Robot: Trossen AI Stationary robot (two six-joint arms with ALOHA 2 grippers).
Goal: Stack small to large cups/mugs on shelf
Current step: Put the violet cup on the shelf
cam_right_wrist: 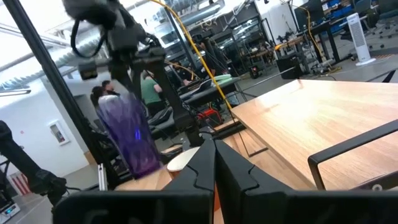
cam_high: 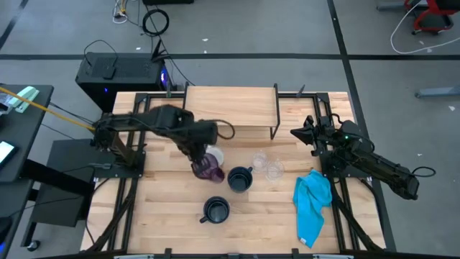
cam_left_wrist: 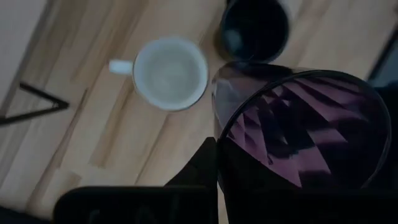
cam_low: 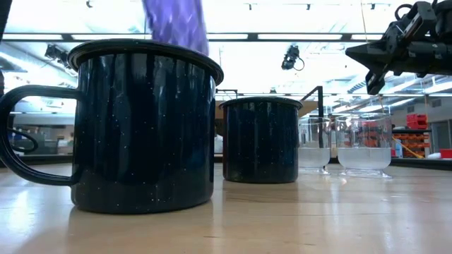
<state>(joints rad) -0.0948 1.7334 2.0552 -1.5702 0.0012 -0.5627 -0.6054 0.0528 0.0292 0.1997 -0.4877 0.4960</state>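
Above the counter, tumbler aloft

Between the left gripper (cam_high: 203,160) jaws sits the pinched purple tumbler (cam_high: 208,170), lifted beside the white-and-orange mug (cam_left_wrist: 169,72) (navy mug (cam_high: 239,178) near); right gripper (cam_high: 296,132) waits beside the shelf (cam_high: 230,106), jaws pressed together

The left arm reaches from its base at the left edge across toward the middle of the surface (cam_high: 165,216), elbow raised and wrist bent downward. Its end effector (cam_high: 203,162) hangs above the surface with its fingers (cam_left_wrist: 208,168) clamped on the rim of the tumbler (cam_high: 209,169), which it holds clear of the wood and tilted. The right arm lies folded along the right side, forearm running back toward the near right corner. Its end effector (cam_high: 297,132) points inward toward the middle, raised off the surface, its two fingers (cam_right_wrist: 205,165) pressed together with nothing between them.
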